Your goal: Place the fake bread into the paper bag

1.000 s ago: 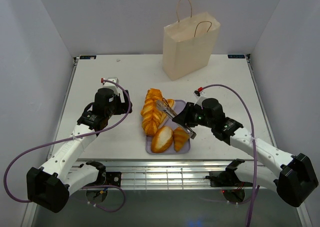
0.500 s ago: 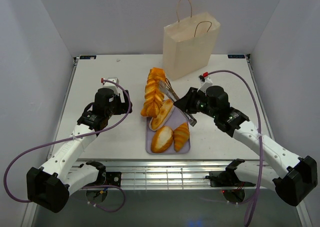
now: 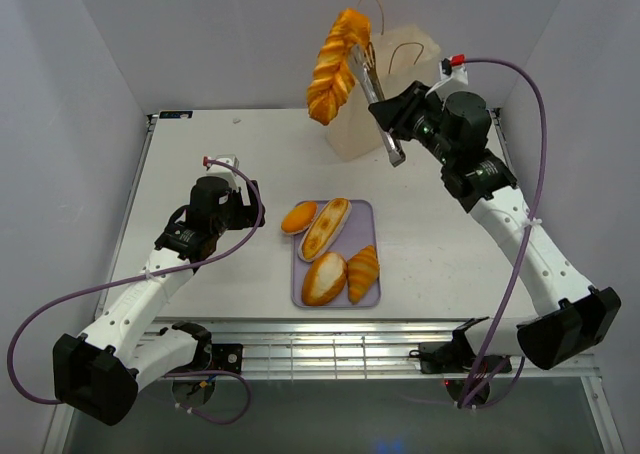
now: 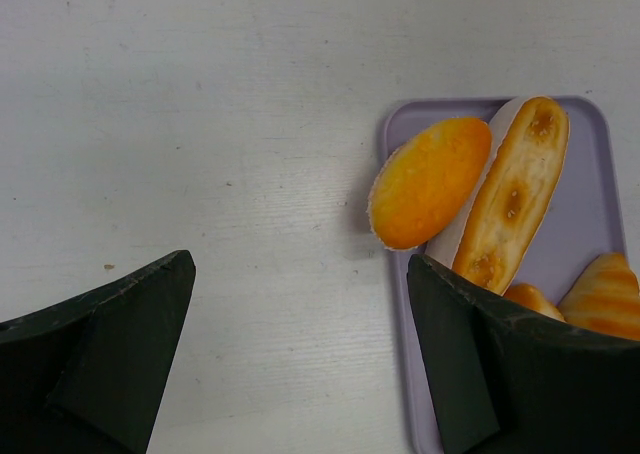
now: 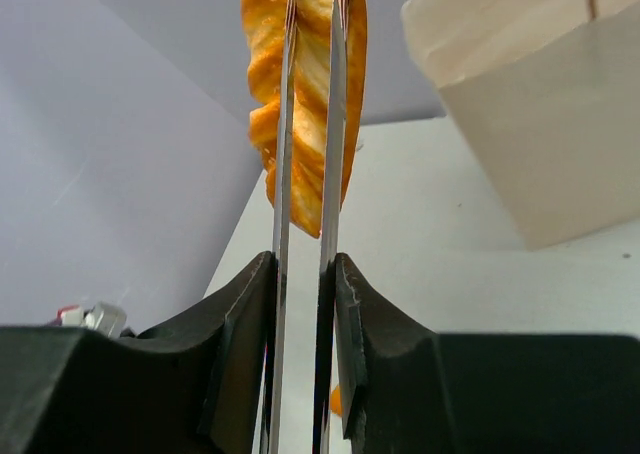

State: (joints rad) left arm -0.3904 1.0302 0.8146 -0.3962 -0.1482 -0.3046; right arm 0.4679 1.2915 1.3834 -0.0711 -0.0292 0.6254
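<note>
While your right gripper (image 5: pixel 303 274) pinches the tongs (image 5: pixel 281 124) around a braided loaf (image 3: pixel 333 69) high near the paper bag (image 5: pixel 530 144), swing it over the opening and release.

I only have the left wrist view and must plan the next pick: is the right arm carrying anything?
Observer: Yes. The right claw grips metal tongs that pinch a braided loaf, high above the table.
Operator: Is it over the bag?
Observer: Not clearly; in the right wrist view the paper bag stands to the loaf's right.
Operator: What is cut off at the near end in my view?
Observer: An oval roll and a croissant, side by side on the lilac tray.
</note>
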